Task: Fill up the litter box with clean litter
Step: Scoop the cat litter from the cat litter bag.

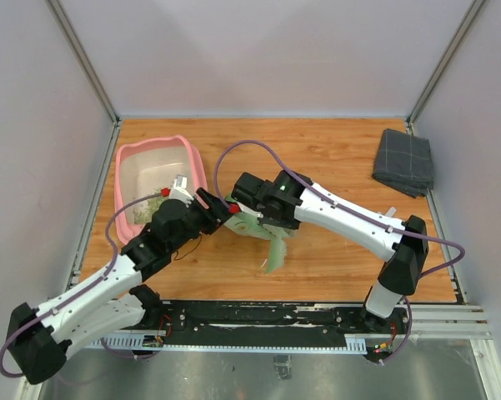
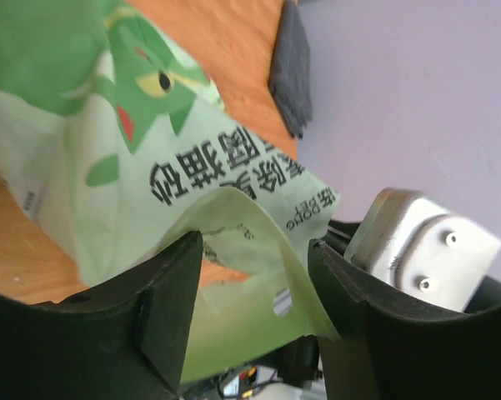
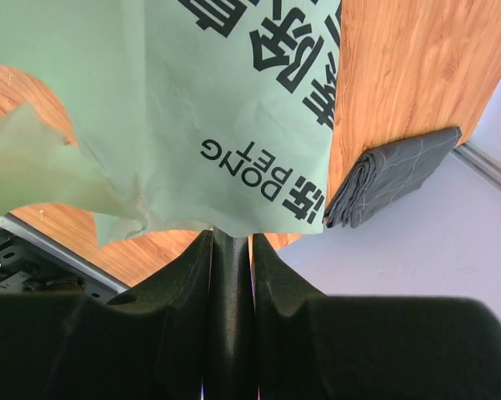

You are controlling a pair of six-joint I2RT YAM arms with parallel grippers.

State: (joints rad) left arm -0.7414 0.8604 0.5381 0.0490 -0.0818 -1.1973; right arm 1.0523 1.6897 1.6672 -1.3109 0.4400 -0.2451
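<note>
Litter box (image 1: 154,171): upper left of the overhead view, on the table (image 1: 333,150), open side up, mostly bare cream floor. Litter (image 1: 148,212): only a thin green scatter toward the lower left corner of the box, nowhere near a level bed. Judged early in the job, with most of the filling left.

Just right of the box, near the frame's centre: bag (image 1: 265,233), off the table, hanging limp, tail drooping toward the lower edge. Looks slack and flat in both wrist views. Amount inside: cannot tell. Mouth not visible over the box. Hangs near the box's lower right corner rather than above its floor.

Right gripper (image 3: 231,237): pinched tight on the bag's printed edge, only thin film between the fingers. Left gripper (image 2: 254,279): jaws apart, a curled flap of the bag lying loose in the gap, not clamped. Bag carried by the right alone, by the look of it.

Left to do, as judged: bring the bag's open end over the box, tip out more, cover the floor evenly. Possibly a fresh hold with the left gripper first, to lift the tail and steer the pour.

Far upper right of the overhead view: folded grey cloth (image 1: 403,161), well apart from everything else, no part in this step.
</note>
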